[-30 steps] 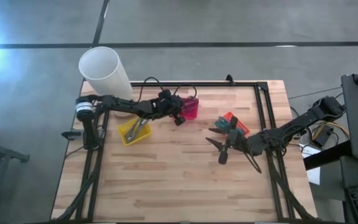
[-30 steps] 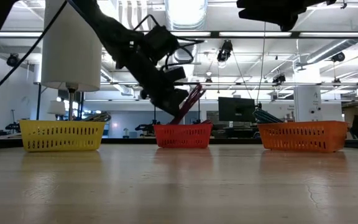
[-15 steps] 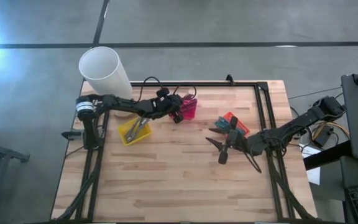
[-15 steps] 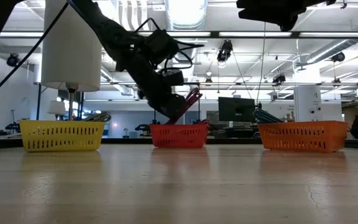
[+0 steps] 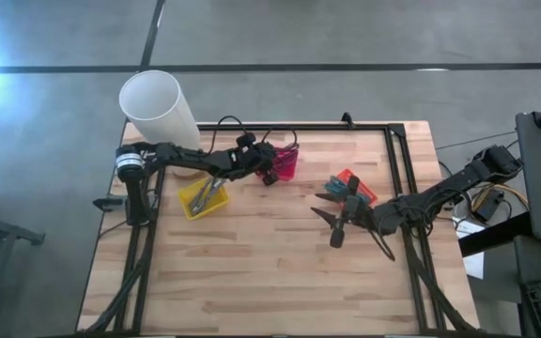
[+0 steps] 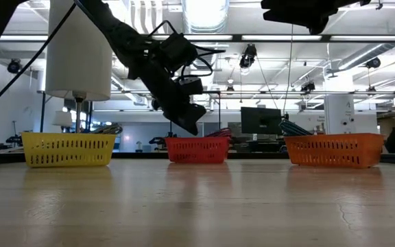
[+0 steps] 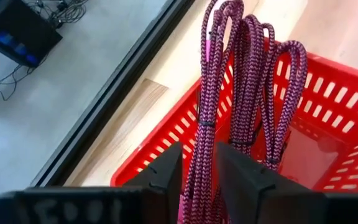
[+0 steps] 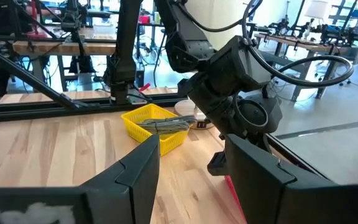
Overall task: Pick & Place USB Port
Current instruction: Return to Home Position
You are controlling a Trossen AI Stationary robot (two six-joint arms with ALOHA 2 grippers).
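A magenta braided cable (image 7: 241,93), coiled in loops, lies in the red basket (image 7: 328,124) at the table's far middle, and its loops lean over the basket's rim (image 5: 291,150). My left gripper (image 7: 199,155) hangs over that basket (image 5: 286,164), open by a narrow gap. Its fingers stand on either side of the cable strands. In the low view the cable (image 6: 218,131) shows just above the basket rim, beside the gripper (image 6: 192,125). My right gripper (image 5: 319,205) waits open above the table, next to the orange basket (image 5: 350,185).
A yellow basket (image 5: 202,197) with grey cables sits left of the red one. The orange basket (image 6: 333,151) holds teal and dark cables. A tall white cylinder (image 5: 158,108) stands at the far left corner. Bare wood stretches across the near half of the table.
My left gripper has shifted slightly and let go of the red basket's cable. In the low view the cable stood up slanting from the gripper half a second ago. Now it has dropped and lies low in the red basket. My right arm has kept still.
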